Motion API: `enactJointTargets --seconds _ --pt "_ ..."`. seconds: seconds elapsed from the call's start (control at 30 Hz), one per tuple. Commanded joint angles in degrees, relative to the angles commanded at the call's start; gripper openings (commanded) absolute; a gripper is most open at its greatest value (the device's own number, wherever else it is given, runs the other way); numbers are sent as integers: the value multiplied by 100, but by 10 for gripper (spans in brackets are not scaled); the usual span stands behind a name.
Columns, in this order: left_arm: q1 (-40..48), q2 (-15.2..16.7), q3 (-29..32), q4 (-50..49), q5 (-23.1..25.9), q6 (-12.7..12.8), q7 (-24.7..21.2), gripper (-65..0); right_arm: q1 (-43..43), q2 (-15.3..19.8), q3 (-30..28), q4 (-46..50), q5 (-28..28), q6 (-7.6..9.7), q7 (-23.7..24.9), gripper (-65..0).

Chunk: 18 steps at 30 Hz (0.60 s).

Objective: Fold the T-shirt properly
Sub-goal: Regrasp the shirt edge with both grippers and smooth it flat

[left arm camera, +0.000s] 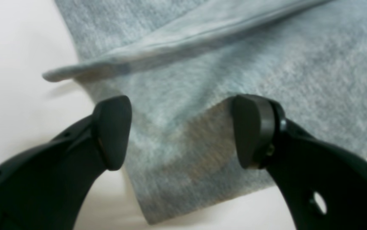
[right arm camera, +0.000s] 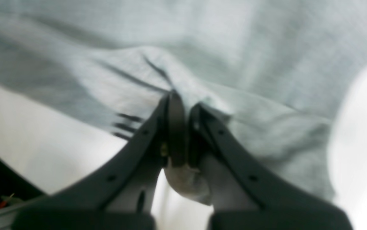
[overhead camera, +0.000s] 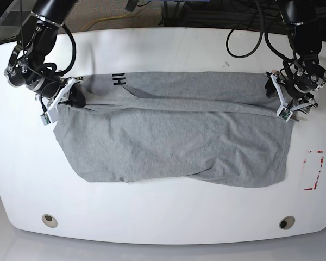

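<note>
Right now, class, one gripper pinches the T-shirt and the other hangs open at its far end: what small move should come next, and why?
Probably close the left gripper on the T-shirt. Its jaws stand open over the cloth edge, holding nothing, while the right gripper is already shut on a bunched fold. With both ends held, the fold could be carried evenly.

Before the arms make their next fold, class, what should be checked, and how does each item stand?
1. Right gripper has cloth: ok, fingers shut on a bunch of the T-shirt.
2. Left gripper has cloth: not ok, fingers apart, hovering over the shirt's edge.
3. Both ends held for an even lift: not ok, one side only.
4. Shirt lies flat: not ok, a fold runs across the top and the bottom edge is uneven.
5. Shirt fully on the table: ok.
6. Lettering side: face up, partly visible.
</note>
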Motion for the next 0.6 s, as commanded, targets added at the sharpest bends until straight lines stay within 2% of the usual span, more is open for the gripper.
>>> enactJointTargets --seconds 0.03,0.1,0.2,0.27,0.3,0.43,0.6 --pt "0 0 0 0 0 0 0 -190 44 62 0 -158 0 0 0 -569" --pt "0 0 0 0 0 0 0 -187 167 220 9 -440 0 0 0 -458" --pt "-18 0 0 0 -9 0 0 -186 185 369 53 -475 0 0 0 -262" --pt "-18 0 0 9 -9 0 0 -186 185 440 70 -475 18 0 0 -170" --pt "-18 9 0 18 -26 0 0 -185 167 484 114 -475 88 0 0 -144" --pt "0 26 -35 308 -44 0 0 -185 -70 607 457 -475 431 0 18 -157" --pt "9 62 -53 1011 -53 0 26 -185 -211 615 624 -492 264 0 79 -170"
